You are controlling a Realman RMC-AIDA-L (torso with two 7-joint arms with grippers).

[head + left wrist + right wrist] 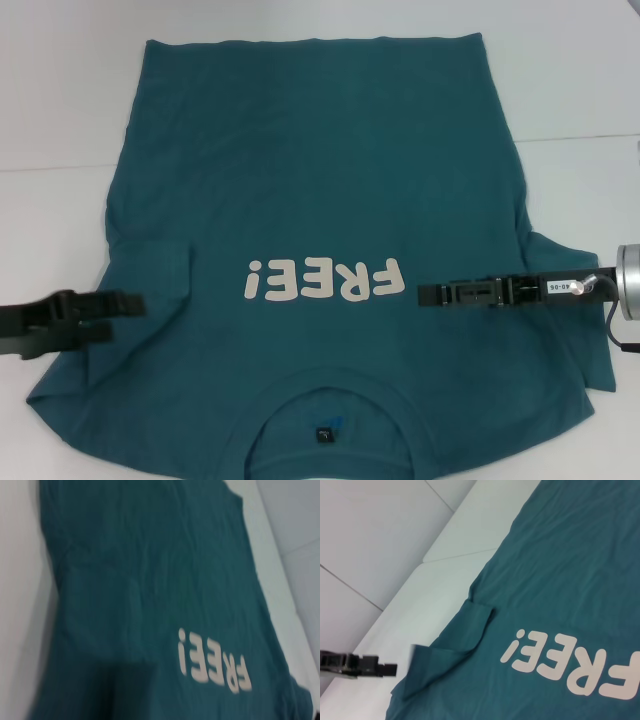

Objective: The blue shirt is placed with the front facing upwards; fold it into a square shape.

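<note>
The blue shirt (310, 170) lies flat on the white table, front up, with the white "FREE!" print (325, 280) in the middle and the collar (325, 385) and its dark label (323, 434) at the near edge. Its left sleeve (150, 265) is folded in over the body; the right sleeve (570, 330) lies spread out. My left gripper (128, 312) is open at the shirt's left edge, beside the folded sleeve. My right gripper (425, 295) reaches in over the right side, just right of the print. The shirt also shows in the left wrist view (150, 580) and the right wrist view (570, 580).
The white table (60, 120) shows bare on both sides of the shirt and behind its hem. A seam line in the tabletop (585, 136) runs out to the right. The left gripper also shows far off in the right wrist view (390, 669).
</note>
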